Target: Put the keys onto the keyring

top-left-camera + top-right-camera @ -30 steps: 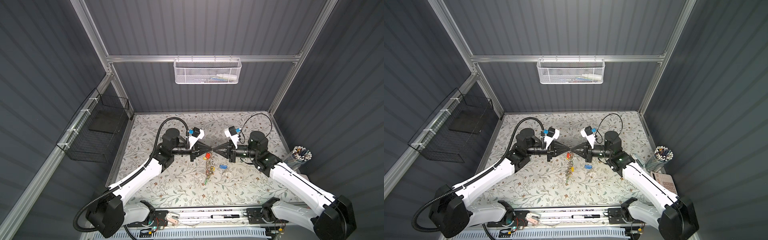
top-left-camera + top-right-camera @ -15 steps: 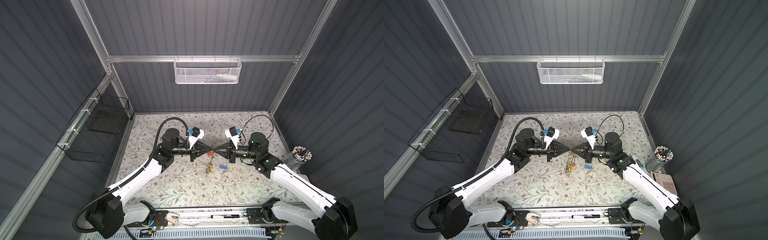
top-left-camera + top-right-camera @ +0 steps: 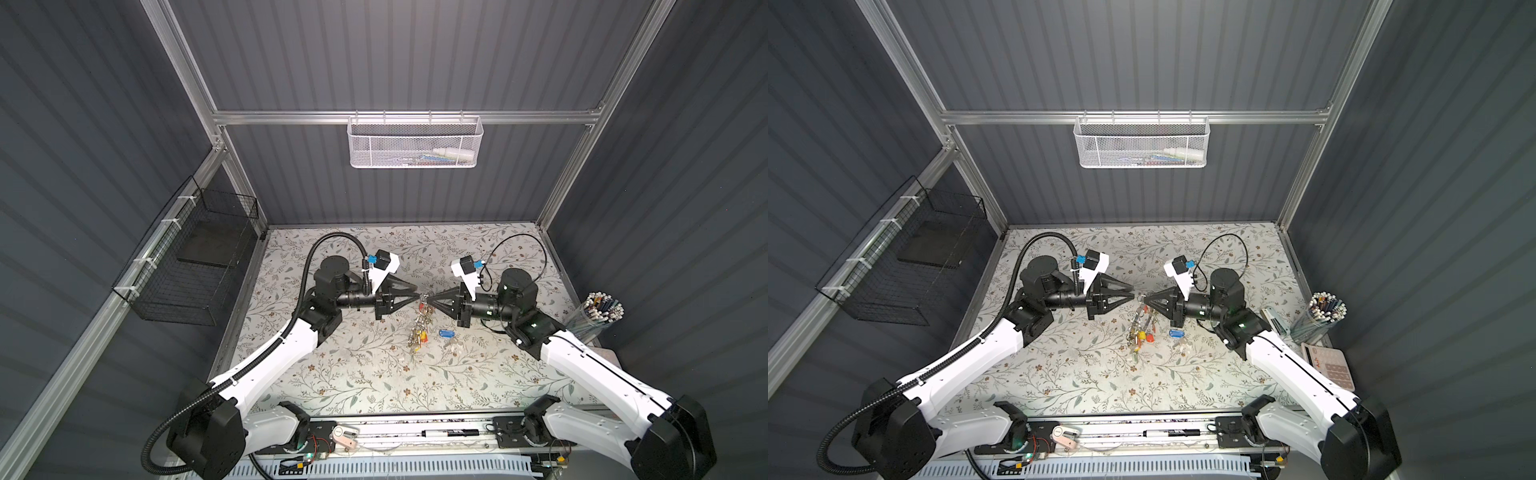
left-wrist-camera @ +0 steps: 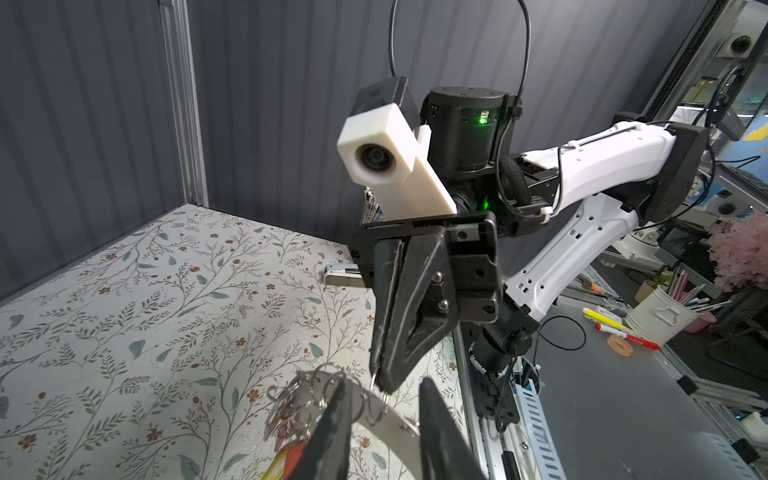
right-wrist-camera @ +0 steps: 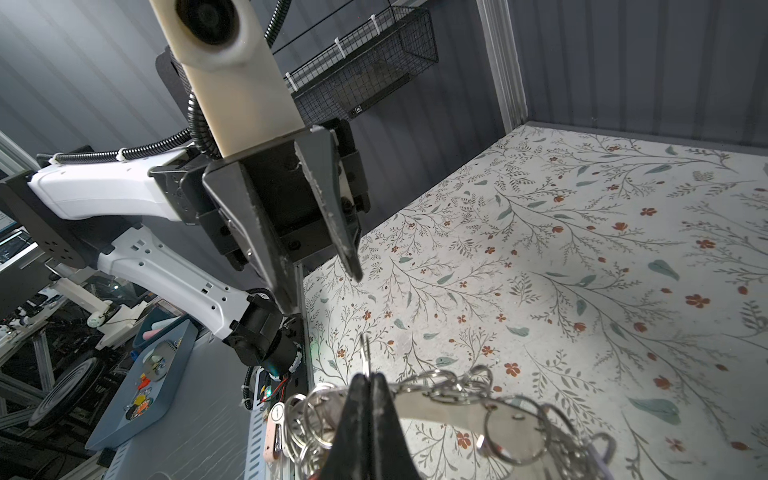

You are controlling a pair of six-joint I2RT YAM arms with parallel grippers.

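Two hands meet above the floral counter: the right hand clamped on the hanging keyring, the left hand just beside it, fingers parted. The blue-tagged keys lie on the counter near the right hand.

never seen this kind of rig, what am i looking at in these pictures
Two white robot arms with black pincer grippers work over a floral table. Two pictures look down from overhead; two come from wrist cameras. The right gripper is shut on a large flat grey metal keyring hung with split rings and coloured tags. The left gripper is open beside it, holding nothing. A small bunch of silver, blue-tagged keys lies loose on the table.
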